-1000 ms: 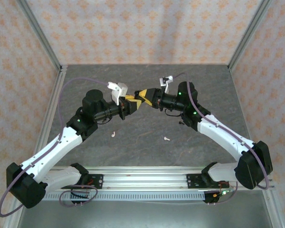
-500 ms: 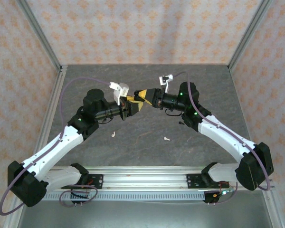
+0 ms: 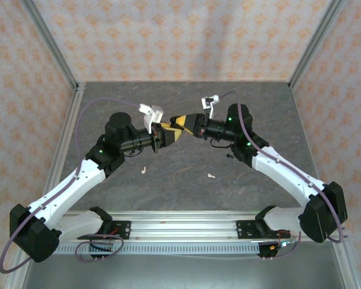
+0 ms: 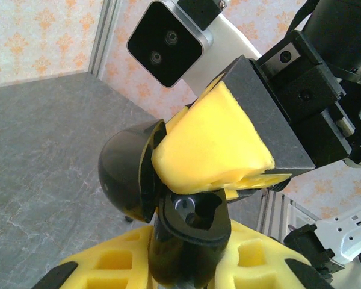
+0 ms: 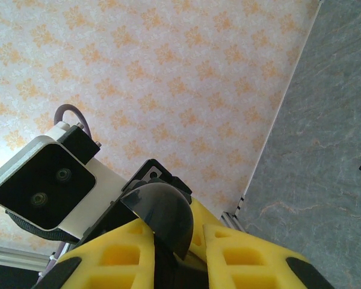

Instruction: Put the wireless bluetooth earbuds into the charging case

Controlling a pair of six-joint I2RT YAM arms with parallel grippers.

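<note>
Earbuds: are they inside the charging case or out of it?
Out. One earbud and the other earbud lie loose on the table.

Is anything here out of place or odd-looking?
Yes: the earbuds lie loose on the table, well apart from each other. Meanwhile the left gripper and right gripper both clamp the glossy black charging case in mid-air, lid open, so neither seems free to fetch them.
</note>
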